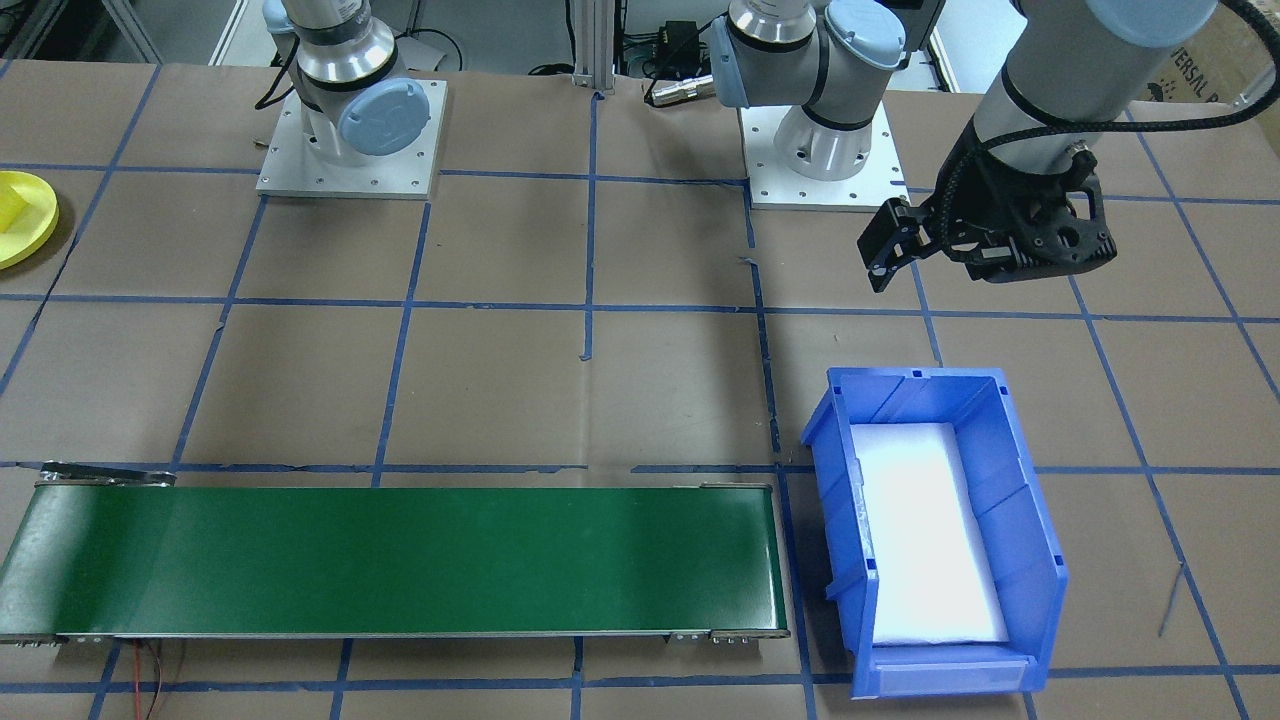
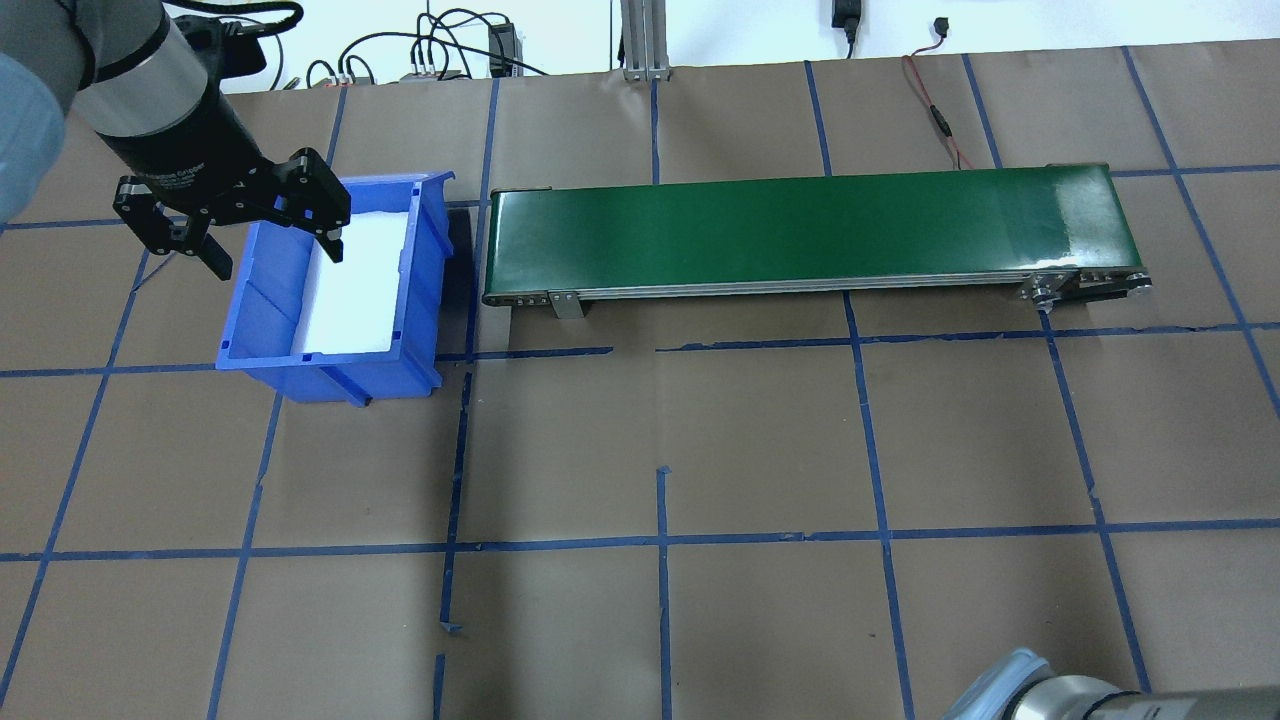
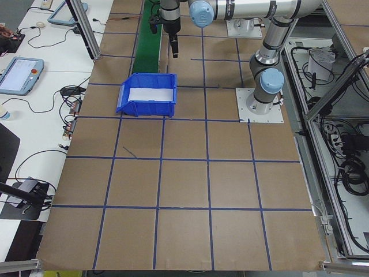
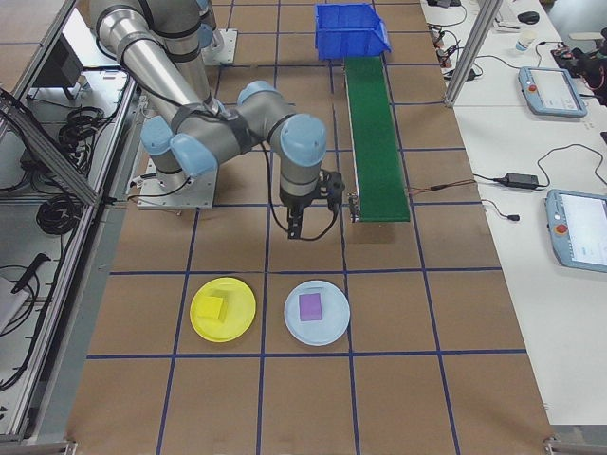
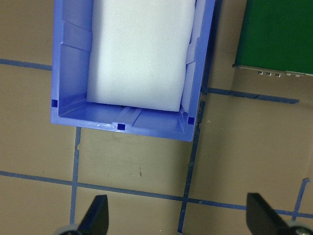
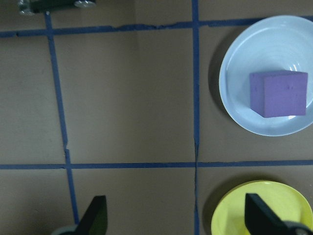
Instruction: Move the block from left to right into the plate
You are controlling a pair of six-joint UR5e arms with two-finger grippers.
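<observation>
Hovering at upper left of the overhead view, the left end effector [image 2: 232, 226] hangs over the blue bin's [image 2: 420, 300] rim, fingers [image 5: 95, 215] spread, nothing between them. Bin holds a white pad [image 2: 355, 290]. Right end effector [image 6: 176, 218] also spread and empty, above bare counter [image 6: 127, 98]. Yellow block [image 4: 214, 308] sits in the yellow plate [image 4: 237, 318], lower left of the right-side view; purple block [image 4: 311, 306] in the pale plate [image 4: 327, 327] beside it. Green belt [image 2: 780, 230] bare.
</observation>
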